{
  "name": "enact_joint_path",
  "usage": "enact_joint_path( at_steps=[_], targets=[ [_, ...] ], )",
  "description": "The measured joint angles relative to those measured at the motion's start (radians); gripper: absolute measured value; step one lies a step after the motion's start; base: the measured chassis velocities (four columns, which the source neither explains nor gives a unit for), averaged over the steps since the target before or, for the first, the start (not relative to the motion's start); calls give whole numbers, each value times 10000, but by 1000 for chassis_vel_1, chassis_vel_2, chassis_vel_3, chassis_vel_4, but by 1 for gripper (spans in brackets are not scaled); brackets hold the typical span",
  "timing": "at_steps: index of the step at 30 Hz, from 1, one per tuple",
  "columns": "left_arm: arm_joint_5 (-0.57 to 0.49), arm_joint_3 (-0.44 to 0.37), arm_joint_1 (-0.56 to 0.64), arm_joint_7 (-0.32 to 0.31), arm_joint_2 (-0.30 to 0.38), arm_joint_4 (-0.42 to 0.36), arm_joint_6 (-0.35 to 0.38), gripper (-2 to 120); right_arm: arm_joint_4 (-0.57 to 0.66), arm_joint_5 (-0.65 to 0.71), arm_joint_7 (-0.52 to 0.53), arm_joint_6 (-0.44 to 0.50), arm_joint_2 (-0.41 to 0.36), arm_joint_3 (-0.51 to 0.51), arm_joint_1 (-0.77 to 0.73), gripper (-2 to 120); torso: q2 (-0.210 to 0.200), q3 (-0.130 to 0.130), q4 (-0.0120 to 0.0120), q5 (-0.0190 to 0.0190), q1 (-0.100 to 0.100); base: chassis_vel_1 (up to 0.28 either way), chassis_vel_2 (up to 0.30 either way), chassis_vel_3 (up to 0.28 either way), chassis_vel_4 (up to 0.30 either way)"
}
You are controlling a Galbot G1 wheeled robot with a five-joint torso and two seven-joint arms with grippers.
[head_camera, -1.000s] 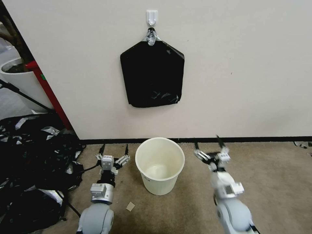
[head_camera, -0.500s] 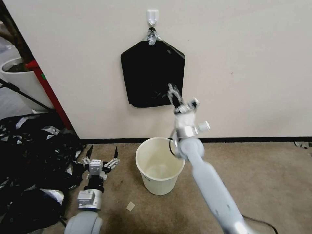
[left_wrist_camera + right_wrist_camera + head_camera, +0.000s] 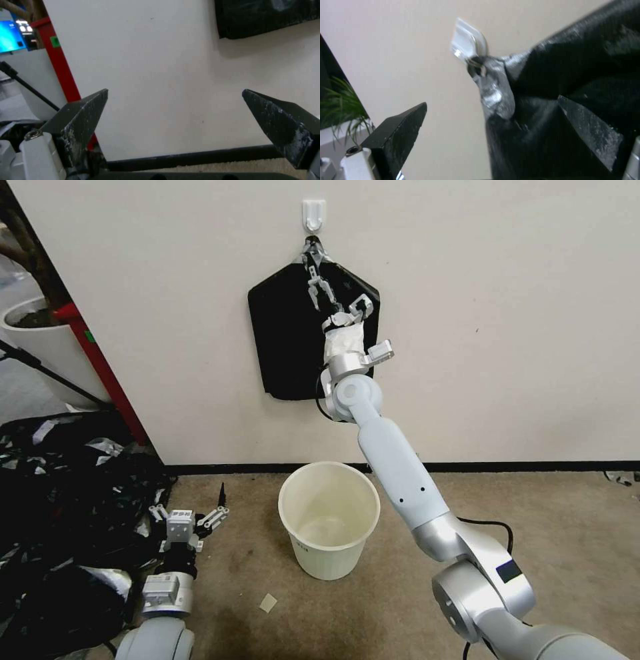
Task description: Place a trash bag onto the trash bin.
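At the far left, the big heap of crumpled black plastic flecked with silver (image 3: 63, 527) lies on the carpet, and just beside it the left pincer (image 3: 189, 511) hovers low with its fingers spread and holding nothing; it has drifted leftward and away from the bin since a second ago. Toward the middle, the small round cream-white plastic trash bin (image 3: 329, 519) stands upright on the floor by the wall, its open mouth facing up and its long axis vertical, in the same spot as before. Above it, the flat five-sided black stack of bags with a silver-taped top (image 3: 293, 337) hangs from the white wall hook (image 3: 313, 215), taped point up and broad edge down. The right pincer (image 3: 331, 295), which was low beside the bin a second ago, has risen to the upper part of that stack; in the right wrist view its dark fingers (image 3: 400, 130) stand apart, released, straddling the taped neck (image 3: 495, 93), with no single bag pulled free yet.
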Motion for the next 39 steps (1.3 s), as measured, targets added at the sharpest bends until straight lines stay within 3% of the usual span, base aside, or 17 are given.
enact_joint_path(
  at_steps=[16, 22, 31, 39],
  targets=[
    [298, -38, 35, 0, -125, 219, -114, 100, -531, -122, -661, 57, -48, -428, 624, 97, 0, 0, 0, 1, 0, 0, 0, 0, 0],
    [349, -16, 80, 0, -196, 290, -203, 100, -638, -131, -718, 57, -97, -286, 743, 84, 2, -1, -1, 1, 0, 0, 0, 0, 0],
    [458, 75, 123, -2, -346, 341, -319, 100, -740, -222, -726, 57, -78, -338, 918, 79, 1, -1, 0, 1, 0, 0, 0, 0, 0],
    [473, 39, 172, -9, -378, 327, -381, 100, -1076, -305, -885, 70, -59, -238, 1085, 51, 1, -1, 0, 1, 0, 0, 0, 0, 0]
  ],
)
